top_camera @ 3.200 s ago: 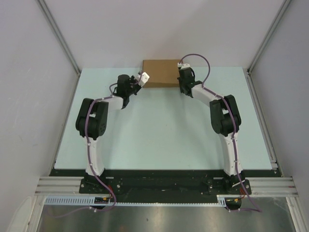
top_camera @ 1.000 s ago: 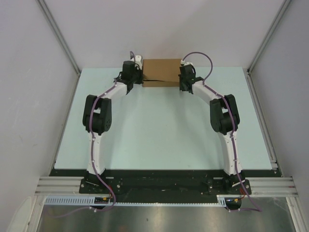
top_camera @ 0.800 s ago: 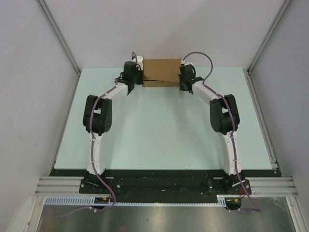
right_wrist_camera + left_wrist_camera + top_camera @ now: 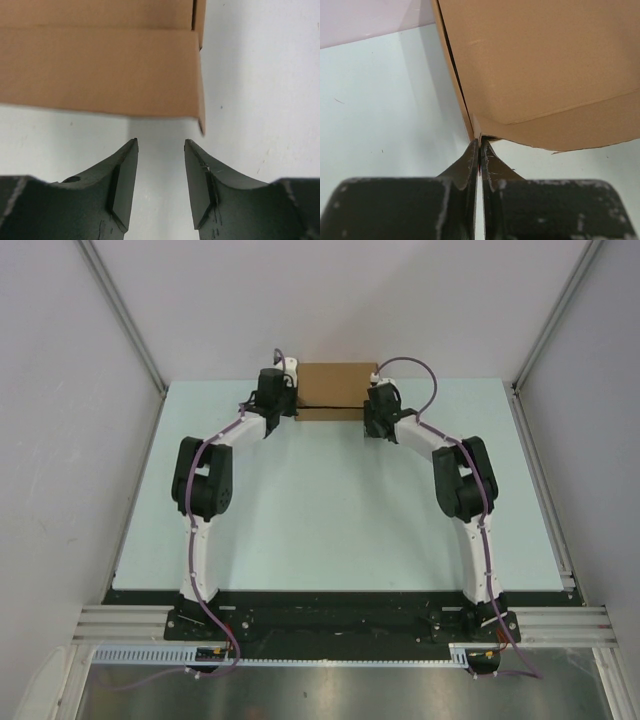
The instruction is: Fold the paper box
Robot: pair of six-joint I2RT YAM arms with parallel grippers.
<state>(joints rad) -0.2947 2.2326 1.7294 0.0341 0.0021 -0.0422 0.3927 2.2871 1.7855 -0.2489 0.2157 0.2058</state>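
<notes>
Right end effector (image 4: 160, 142) backed off, jaws parted, matte brown paper box (image 4: 336, 385), left end effector (image 4: 479, 142) closed at its corner

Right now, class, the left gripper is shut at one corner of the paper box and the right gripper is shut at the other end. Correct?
Not quite. The right gripper is open, jaws apart and short of the paper box, as the right wrist view shows. The left gripper is shut at its corner.
</notes>
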